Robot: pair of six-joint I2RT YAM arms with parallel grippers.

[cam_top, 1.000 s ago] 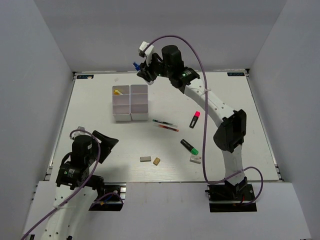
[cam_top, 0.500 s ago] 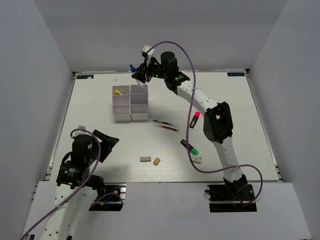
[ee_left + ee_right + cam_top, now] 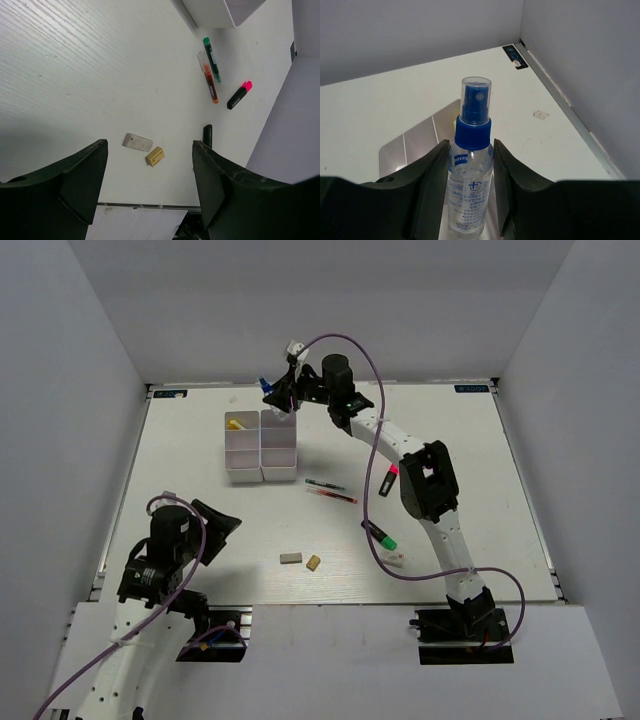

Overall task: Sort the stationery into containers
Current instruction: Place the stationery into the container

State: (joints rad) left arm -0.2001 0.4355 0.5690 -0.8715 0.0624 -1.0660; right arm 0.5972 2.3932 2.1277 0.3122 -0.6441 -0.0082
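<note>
My right gripper (image 3: 277, 395) is shut on a clear bottle with a blue cap (image 3: 266, 386), holding it upright above the far end of the white organiser (image 3: 262, 472). In the right wrist view the bottle (image 3: 470, 175) stands between my fingers (image 3: 427, 180) with the organiser (image 3: 415, 142) behind and below it. A yellow-tipped marker (image 3: 235, 424) lies in a far left compartment. Two thin pens (image 3: 330, 490), a pink-capped highlighter (image 3: 389, 479), a green-capped highlighter (image 3: 379, 534), and white (image 3: 391, 559), grey (image 3: 291, 559) and tan (image 3: 314, 562) erasers lie on the table. My left gripper (image 3: 222, 525) is open and empty.
In the left wrist view my left gripper (image 3: 148, 150) points towards the grey eraser (image 3: 138, 142) and tan eraser (image 3: 155, 156), with the pens (image 3: 211, 75), pink highlighter (image 3: 239, 95) and an organiser corner (image 3: 220, 12) farther off. Grey walls enclose the table.
My right gripper has lowered the bottle over the organiser's far end. The left arm shifted slightly.
</note>
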